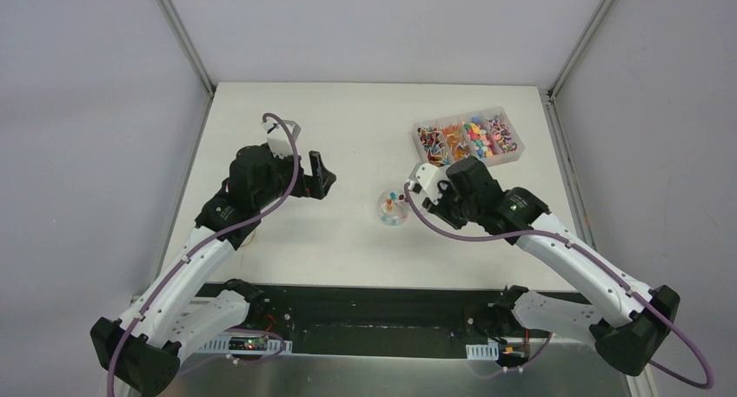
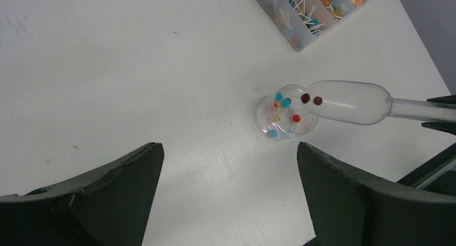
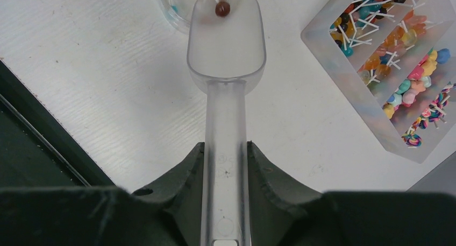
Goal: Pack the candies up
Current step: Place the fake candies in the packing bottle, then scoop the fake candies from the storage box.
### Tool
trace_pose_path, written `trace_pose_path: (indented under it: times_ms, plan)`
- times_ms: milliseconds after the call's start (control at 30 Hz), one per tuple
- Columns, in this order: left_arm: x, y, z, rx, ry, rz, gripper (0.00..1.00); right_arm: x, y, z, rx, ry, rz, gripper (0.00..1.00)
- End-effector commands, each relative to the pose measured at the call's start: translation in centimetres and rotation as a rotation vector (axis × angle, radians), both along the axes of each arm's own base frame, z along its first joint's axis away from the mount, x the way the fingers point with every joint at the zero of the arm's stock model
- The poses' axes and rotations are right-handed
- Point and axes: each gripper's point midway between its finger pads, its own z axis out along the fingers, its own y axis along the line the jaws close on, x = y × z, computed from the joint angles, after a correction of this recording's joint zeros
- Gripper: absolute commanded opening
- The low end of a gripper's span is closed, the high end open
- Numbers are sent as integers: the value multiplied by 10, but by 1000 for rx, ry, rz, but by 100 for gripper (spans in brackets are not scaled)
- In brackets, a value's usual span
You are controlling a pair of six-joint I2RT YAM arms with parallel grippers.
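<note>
My right gripper [image 3: 226,149] is shut on the handle of a clear plastic scoop [image 3: 226,47]. The scoop's tip rests over a small round clear jar [image 2: 285,117] and holds two brown candies [image 3: 222,9]. The jar [image 1: 394,208] stands mid-table with several blue, red and orange candies [image 2: 296,118] inside. The scoop [image 2: 349,102] also shows in the left wrist view. More candies [image 1: 474,135] fill a clear divided box. My left gripper [image 2: 226,165] is open and empty, above bare table left of the jar; it shows in the top view [image 1: 317,175] too.
The clear divided box [image 3: 322,41] stands at the back right of the white table, its compartments holding lollipops and sweets. The table's black front rail [image 1: 365,306] runs along the near edge. Grey walls enclose the table's sides and back.
</note>
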Motion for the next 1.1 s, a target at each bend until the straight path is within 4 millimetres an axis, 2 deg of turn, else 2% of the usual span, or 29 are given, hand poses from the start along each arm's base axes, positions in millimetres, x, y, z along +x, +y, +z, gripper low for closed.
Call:
trace_pose_path:
  times_ms: [0,233,367,567,667,733,900,1000,1067]
  plan:
    - [0,-2,6,-8,-27,-11,99,8,3,24,-1,-73,1,0]
    - [-2,0,9,-11,-39,-4,99,4,-1,27,-29,-69,-5,0]
    - [1,3,9,-10,-35,21,99,4,-2,37,-7,-81,-24,0]
    - [1,1,5,-12,-24,11,99,7,15,73,171,-70,-136,0]
    - [1,-4,1,-20,1,-4,99,4,28,80,254,-24,-156,0]
    - [-1,-14,7,-60,12,-47,99,1,37,81,299,12,-156,0]
    - [-2,-42,39,-180,2,-159,90,-12,60,98,457,76,-117,0]
    - [1,-56,47,-220,22,-210,76,-20,70,116,567,70,-76,0]
    - [2,-67,43,-238,62,-254,68,-27,75,124,629,72,-38,0]
